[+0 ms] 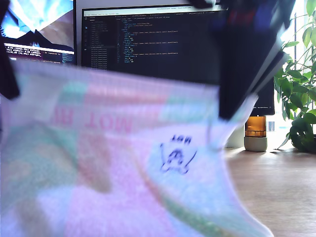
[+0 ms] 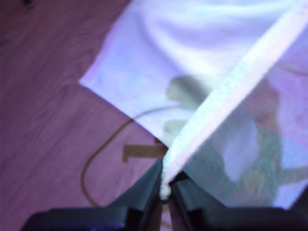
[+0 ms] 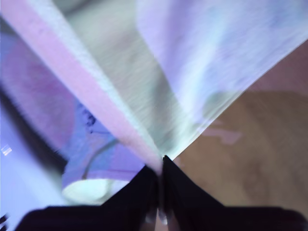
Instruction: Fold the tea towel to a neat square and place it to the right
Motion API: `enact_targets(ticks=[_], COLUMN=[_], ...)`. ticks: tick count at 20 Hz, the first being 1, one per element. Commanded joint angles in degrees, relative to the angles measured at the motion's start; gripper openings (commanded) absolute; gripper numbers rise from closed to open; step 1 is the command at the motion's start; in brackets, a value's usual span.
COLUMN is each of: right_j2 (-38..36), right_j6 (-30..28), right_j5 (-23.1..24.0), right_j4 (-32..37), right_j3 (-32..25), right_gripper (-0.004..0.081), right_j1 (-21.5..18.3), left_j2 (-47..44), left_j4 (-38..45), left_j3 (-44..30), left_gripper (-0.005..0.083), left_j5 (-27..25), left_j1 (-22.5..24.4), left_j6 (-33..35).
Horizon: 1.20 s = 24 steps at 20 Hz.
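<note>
The tea towel (image 1: 123,163) was held up off the wooden table (image 1: 281,192), stretched between both grippers. My first gripper (image 2: 165,185) was clamped on a thick, fluffy hem; my second gripper (image 3: 161,168) was pinched shut on a corner. Only the exterior view showed the monitor (image 1: 148,39) behind.
</note>
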Motion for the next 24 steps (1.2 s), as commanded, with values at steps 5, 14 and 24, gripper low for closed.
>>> enact_targets(ticks=[5,14,24], right_j2=[6.03,12.68,18.32], right_j6=[-5.51,-13.16,-24.79], right_j5=[2.49,5.84,9.16], right_j4=[-0.83,6.67,18.78], right_j3=[7.28,11.19,11.19], right_gripper=[-0.0012,-0.0012,-0.0012], right_j1=[-5.99,-8.17,-8.17], left_j2=[4.70,11.93,19.06], left_j4=[5.16,14.93,21.66], left_j3=[-0.15,-0.15,-0.15], left_gripper=[-0.0021,-0.0021,-0.0021], left_j5=[2.03,6.51,11.45], left_j1=[9.75,17.33,22.58], left_j6=[5.57,11.76,12.92])
